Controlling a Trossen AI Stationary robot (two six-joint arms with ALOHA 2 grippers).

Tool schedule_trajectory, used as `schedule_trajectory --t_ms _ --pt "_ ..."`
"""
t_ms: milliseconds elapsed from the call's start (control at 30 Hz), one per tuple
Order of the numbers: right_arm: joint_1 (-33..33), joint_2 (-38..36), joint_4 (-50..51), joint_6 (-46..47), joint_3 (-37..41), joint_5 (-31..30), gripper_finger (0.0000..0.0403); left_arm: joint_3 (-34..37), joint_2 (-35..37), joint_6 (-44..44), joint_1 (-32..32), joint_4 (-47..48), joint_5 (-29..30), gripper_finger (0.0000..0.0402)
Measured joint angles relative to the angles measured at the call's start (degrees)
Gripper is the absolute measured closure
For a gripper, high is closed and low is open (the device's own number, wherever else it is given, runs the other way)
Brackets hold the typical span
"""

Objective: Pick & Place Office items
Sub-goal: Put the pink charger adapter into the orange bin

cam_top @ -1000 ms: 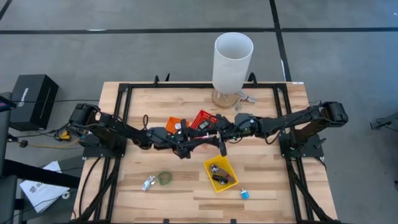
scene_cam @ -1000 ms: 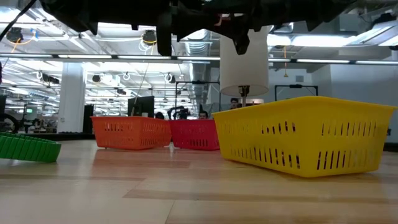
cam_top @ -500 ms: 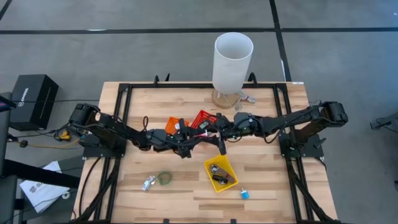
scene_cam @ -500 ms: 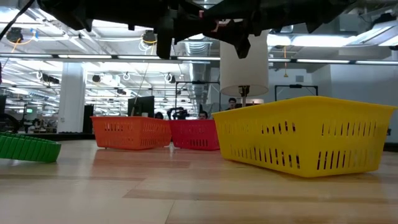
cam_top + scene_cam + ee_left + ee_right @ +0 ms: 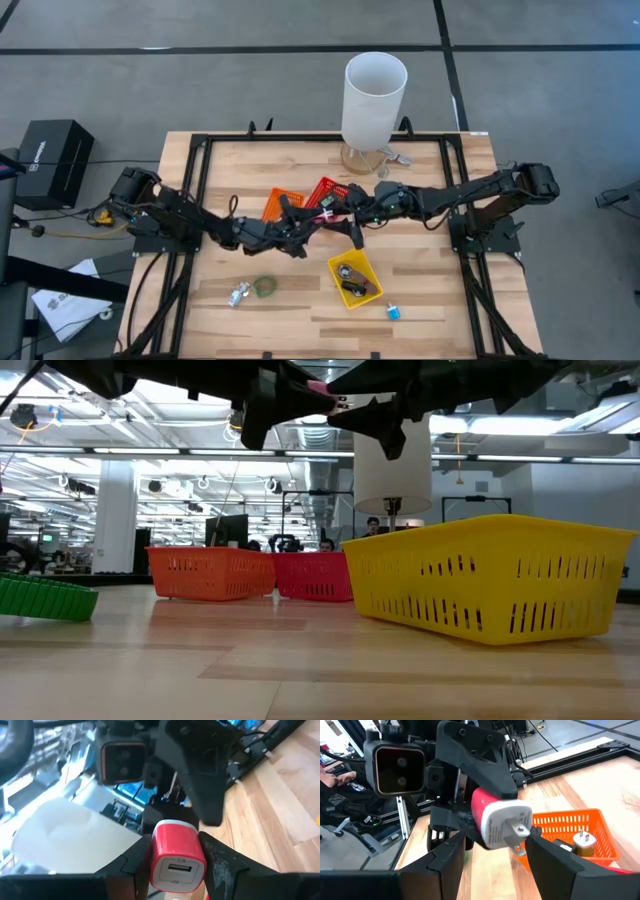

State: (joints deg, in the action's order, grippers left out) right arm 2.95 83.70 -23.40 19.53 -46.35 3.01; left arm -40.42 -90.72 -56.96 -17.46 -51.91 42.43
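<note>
A red-and-white USB charger block sits in my left gripper, which is shut on it above the table's middle. My right gripper faces it from the table's right. It is open, with its fingers standing on either side of the charger's pronged end; whether they touch it I cannot tell. A green ring, a silvery clip and a small blue block lie on the near part of the table. My left gripper pinches the charger between its two fingers by the side faces near the white USB end. The fingers come roughly level from the table's left. The charger is lifted clear of the table, and its pronged end points toward the right gripper.
Orange basket, holding a white plug, and red basket stand below the grippers. Yellow basket, with dark items in it, is nearer. The tall white cylinder stands at the far edge. Black frame rails run along the table's sides.
My left gripper has turned a little, staying roughly level and pointing toward the right gripper. This has brought the red charger into view between the two grippers. The right gripper has stayed almost in place above the baskets.
</note>
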Motion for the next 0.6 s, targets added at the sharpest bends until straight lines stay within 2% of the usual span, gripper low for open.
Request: schedule_trajectory --t_ms 300,600 --pt "0.0 0.0 2.3 0.0 0.0 0.0 0.0194 0.0 0.0 6.9 -1.2 0.1 15.4 0.0271" --pt "0.0 0.0 4.4 0.1 0.0 0.0 0.0194 0.8 0.0 20.2 -1.2 0.1 33.5 0.0270"
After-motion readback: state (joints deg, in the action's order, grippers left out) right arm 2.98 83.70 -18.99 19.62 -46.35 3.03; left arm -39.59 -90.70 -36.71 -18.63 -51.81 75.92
